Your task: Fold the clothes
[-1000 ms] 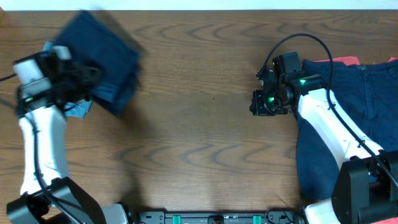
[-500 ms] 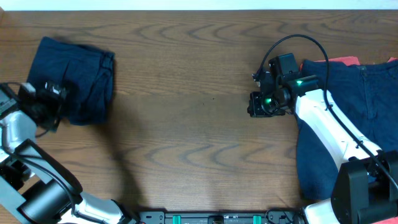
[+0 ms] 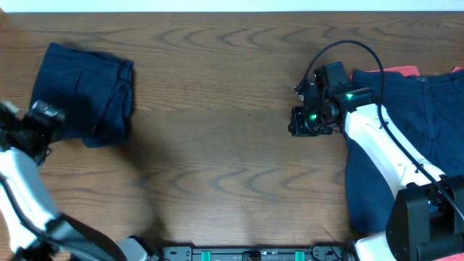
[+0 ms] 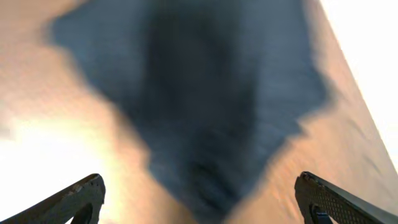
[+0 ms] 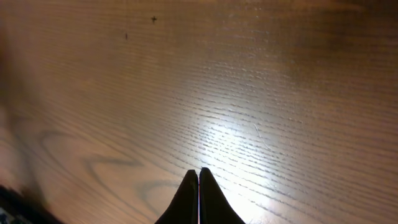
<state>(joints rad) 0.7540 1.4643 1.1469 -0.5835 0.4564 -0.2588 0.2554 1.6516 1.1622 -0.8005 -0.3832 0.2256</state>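
Note:
A folded pair of dark navy shorts (image 3: 87, 90) lies flat at the far left of the table. My left gripper (image 3: 45, 119) hangs at its left edge, open and empty. The left wrist view is blurred: it shows the navy cloth (image 4: 205, 93) below, with the gripper (image 4: 199, 208) and its fingertips (image 4: 84, 198) spread wide. At the right lies a pile of clothes, with unfolded navy shorts (image 3: 413, 123) on top and a coral-red piece (image 3: 402, 70) peeking out behind. My right gripper (image 3: 301, 122) is left of that pile, shut (image 5: 198, 186) and empty over bare wood.
The wooden table (image 3: 232, 167) stretches between the two arms. A black cable (image 3: 341, 45) loops over the right wrist. The right arm's white links (image 3: 384, 148) lie across the pile.
My left gripper opened and let go of the folded navy shorts, which now lie still at the far left. The left arm has drawn back to the left. The right arm has not moved.

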